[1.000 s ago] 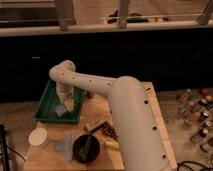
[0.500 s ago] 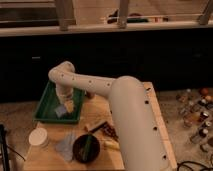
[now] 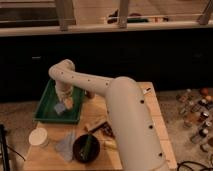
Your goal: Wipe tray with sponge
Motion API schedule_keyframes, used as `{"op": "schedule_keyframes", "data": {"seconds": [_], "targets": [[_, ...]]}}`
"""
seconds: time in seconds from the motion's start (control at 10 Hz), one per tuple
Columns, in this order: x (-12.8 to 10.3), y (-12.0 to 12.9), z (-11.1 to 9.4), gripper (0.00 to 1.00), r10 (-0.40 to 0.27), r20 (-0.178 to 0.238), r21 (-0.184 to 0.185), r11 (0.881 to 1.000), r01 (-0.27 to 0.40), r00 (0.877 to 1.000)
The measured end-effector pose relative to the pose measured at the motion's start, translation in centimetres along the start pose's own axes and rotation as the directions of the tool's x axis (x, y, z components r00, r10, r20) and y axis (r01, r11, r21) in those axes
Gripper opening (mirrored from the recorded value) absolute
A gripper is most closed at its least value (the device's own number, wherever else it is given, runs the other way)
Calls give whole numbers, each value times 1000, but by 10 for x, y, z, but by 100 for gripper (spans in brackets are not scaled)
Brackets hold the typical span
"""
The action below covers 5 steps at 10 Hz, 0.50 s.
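A green tray (image 3: 48, 104) sits at the left back of the wooden table. My white arm reaches over it from the right. The gripper (image 3: 65, 101) points down into the tray, over its right half. A small yellowish sponge (image 3: 68, 103) shows at the gripper's tip, against the tray floor. A pale bluish patch (image 3: 59, 108) lies on the tray floor just left of it.
A white round container (image 3: 38, 137) stands at the table's front left. A dark bowl (image 3: 85, 148) with a green item in it sits just right of a grey cloth (image 3: 65, 145) in front. Brown items (image 3: 100, 127) lie mid-table. Bottles (image 3: 196, 115) stand on the floor at right.
The gripper has shifted slightly within the tray; otherwise nothing has visibly moved.
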Motion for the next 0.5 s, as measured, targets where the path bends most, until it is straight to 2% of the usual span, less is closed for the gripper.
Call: {"op": "schedule_keyframes", "data": {"seconds": [0.5], "targets": [[13, -6, 24, 0, -3, 50, 44, 999, 1, 999]]}}
